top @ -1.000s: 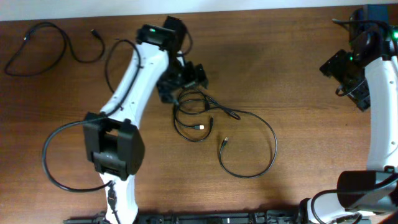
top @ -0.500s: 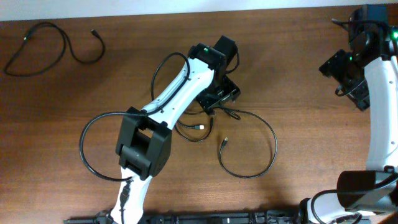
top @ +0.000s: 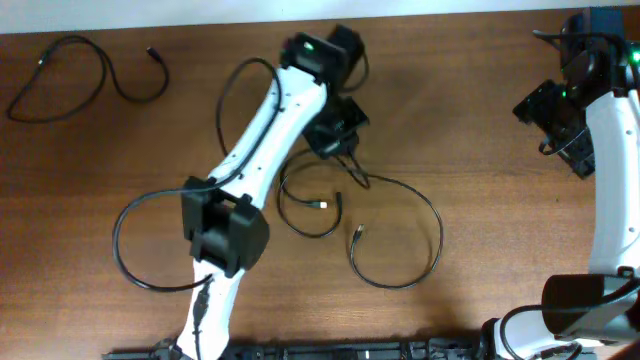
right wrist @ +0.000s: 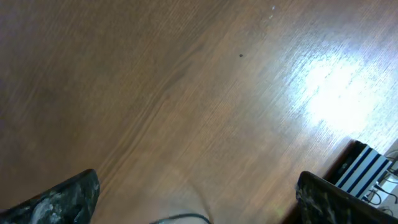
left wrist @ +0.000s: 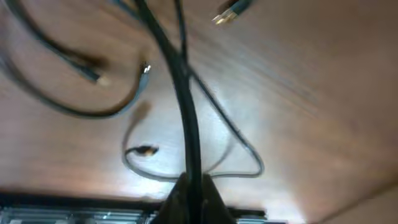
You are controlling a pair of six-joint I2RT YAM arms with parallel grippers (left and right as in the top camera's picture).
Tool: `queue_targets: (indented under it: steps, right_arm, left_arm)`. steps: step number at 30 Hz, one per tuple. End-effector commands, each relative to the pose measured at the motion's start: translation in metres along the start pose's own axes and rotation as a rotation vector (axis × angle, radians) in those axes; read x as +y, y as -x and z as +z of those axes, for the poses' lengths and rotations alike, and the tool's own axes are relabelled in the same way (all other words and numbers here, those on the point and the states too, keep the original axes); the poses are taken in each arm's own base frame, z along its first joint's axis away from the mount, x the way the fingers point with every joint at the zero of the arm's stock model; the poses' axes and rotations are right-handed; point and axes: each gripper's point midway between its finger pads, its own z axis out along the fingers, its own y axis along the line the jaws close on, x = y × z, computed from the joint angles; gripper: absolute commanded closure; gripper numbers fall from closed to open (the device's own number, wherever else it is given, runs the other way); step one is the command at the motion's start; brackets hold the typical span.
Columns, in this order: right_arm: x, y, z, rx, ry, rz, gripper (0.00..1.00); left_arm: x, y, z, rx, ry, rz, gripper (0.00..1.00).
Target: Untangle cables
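Cables (left wrist: pixel 189 127): counted three, thin and black, on the wooden table (right wrist: pixel 186 93). Saw one lying alone at the far left, and two looped across each other near the middle. Found the left gripper (left wrist: pixel 189 194) pinched closed on one middle cable. Found the right gripper (right wrist: pixel 199 200) wide open at the far right, holding nothing, well apart from them.

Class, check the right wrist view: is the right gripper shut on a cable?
No, the right gripper's jaws stand wide apart above the bare table, clamping nothing.
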Motion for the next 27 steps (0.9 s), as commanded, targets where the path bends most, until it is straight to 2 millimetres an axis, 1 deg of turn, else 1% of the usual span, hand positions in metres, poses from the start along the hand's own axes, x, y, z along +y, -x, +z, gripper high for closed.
queue_targets:
  steps: [1,3,4,6,7,8,9,10,11,12,13,14,15,17,18,19,20,21,22,23,25,26,27]
  right_arm:
    - [-0.004,0.002,-0.002,-0.016,-0.012,-0.005,0.02]
    - [-0.004,0.002,-0.002,-0.016,-0.012,-0.005,0.02]
    - [-0.004,0.002,-0.002,-0.016,-0.012,-0.005,0.02]
    - [-0.004,0.002,-0.002,-0.016,-0.012,-0.005,0.02]
    - [-0.004,0.002,-0.002,-0.016,-0.012,-0.005,0.02]
    - [-0.004,0.002,-0.002,-0.016,-0.012,-0.005,0.02]
    - [-0.004,0.002,-0.002,-0.016,-0.012,-0.005,0.02]
    - [-0.004,0.002,-0.002,-0.016,-0.012,-0.005,0.02]
    - [-0.004,0.002,-0.002,-0.016,-0.012,-0.005,0.02]
    - [-0.004,0.002,-0.002,-0.016,-0.012,-0.005,0.02]
    - [-0.004,0.002,-0.002,-0.016,-0.012,-0.005,0.02]
    - [-0.004,0.002,-0.002,-0.016,-0.012,-0.005,0.02]
    - [-0.004,0.002,-0.002,-0.016,-0.012,-0.005,0.02]
    - [-0.004,0.002,-0.002,-0.016,-0.012,-0.005,0.02]
    - [-0.004,0.002,-0.002,-0.016,-0.012,-0.005,0.02]
    - [-0.004,0.002,-0.002,-0.016,-0.012,-0.005,0.02]
    - [-0.004,0.002,-0.002,-0.016,-0.012,-0.005,0.02]
    - [-0.004,0.002,-0.002,-0.016,-0.012,-0.005,0.02]
    - [-0.004,0.002,-0.002,-0.016,-0.012,-0.005,0.02]
    - [-0.004,0.002,-0.002,-0.016,-0.012,-0.005,0.02]
    - [-0.004,0.002,-0.002,-0.016,-0.012,-0.005,0.02]
    - [-0.004,0.002,-0.002,-0.016,-0.012,-0.005,0.02]
    - [-0.004,0.002,-0.002,-0.016,-0.012,-0.005,0.02]
  left_arm:
    - [-0.033,-0.017,-0.101,-0.143,-0.222,0.231,1.00]
    - [-0.049,-0.025,-0.143,-0.243,-0.340,0.333,1.00]
    - [-0.055,-0.029,-0.168,-0.307,-0.407,0.391,1.00]
    - [-0.064,-0.034,-0.239,-0.543,-0.569,0.609,1.00]
    - [-0.064,-0.035,-0.258,-0.602,-0.602,0.647,1.00]
    - [-0.059,-0.037,-0.285,-0.673,-0.646,0.663,1.00]
    - [-0.052,-0.039,-0.306,-0.727,-0.679,0.661,1.00]
    - [-0.046,-0.038,-0.326,-0.800,-0.694,0.677,1.00]
    - [-0.034,-0.030,-0.344,-0.896,-0.668,0.666,1.00]
    - [-0.017,-0.013,-0.354,-0.983,-0.598,0.592,1.00]
    - [0.009,0.012,-0.361,-1.079,-0.476,0.476,1.00]
    - [0.032,0.030,-0.363,-1.125,-0.389,0.366,1.00]
    - [0.055,0.046,-0.364,-1.141,-0.347,0.224,1.00]
    - [0.087,0.069,-0.375,-1.162,-0.338,0.083,1.00]
    - [0.108,0.082,-0.383,-1.182,-0.319,0.022,1.00]
    - [0.122,0.089,-0.387,-1.192,-0.305,-0.013,1.00]
    - [0.145,0.102,-0.393,-1.200,-0.295,-0.070,1.00]
    - [0.154,0.107,-0.396,-1.199,-0.298,-0.090,1.00]
    - [0.172,0.114,-0.401,-1.212,-0.286,-0.138,1.00]
    - [0.191,0.121,-0.403,-1.207,-0.297,-0.230,1.00]
    - [0.218,0.132,-0.391,-1.144,-0.323,-0.430,1.00]
    - [0.228,0.139,-0.386,-1.124,-0.323,-0.494,1.00]
    - [0.233,0.147,-0.386,-1.126,-0.326,-0.521,1.00]
